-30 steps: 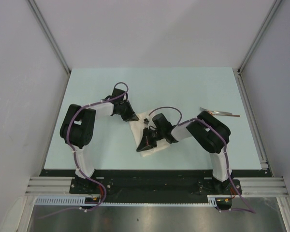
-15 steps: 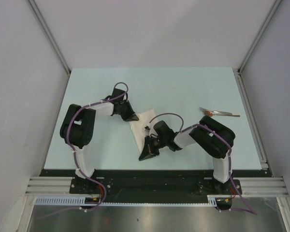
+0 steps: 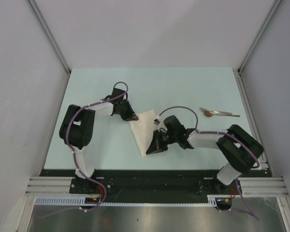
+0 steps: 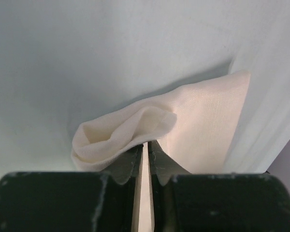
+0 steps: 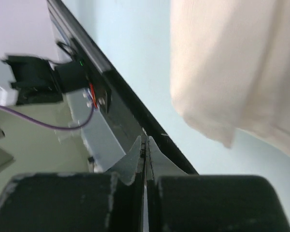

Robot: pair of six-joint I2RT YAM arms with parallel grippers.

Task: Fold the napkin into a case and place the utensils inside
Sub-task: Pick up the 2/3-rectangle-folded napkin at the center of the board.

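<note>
The white napkin point(image 3: 144, 131) lies folded into a slanted strip in the middle of the table, and the left wrist view shows its cloth point(image 4: 208, 116) bunched up at one corner. My left gripper point(image 3: 134, 118) point(image 4: 146, 144) is shut on that bunched far-left corner. My right gripper point(image 3: 151, 150) point(image 5: 145, 139) is shut with nothing in it, low beside the napkin's near end point(image 5: 232, 63). The utensils, a brown spoon point(image 3: 221, 113) and a silver piece beside it, lie at the right of the table, away from both grippers.
The pale table point(image 3: 183, 87) ends in a black front rail point(image 5: 121, 111) just ahead of my right fingertips. A metal rail point(image 3: 251, 121) runs along the right edge, close to the spoon. Grey walls stand on both sides.
My right arm has swung its elbow out to the right and its gripper has come off the napkin toward the near end. The napkin now shows as a narrower strip. The left gripper stayed put.
</note>
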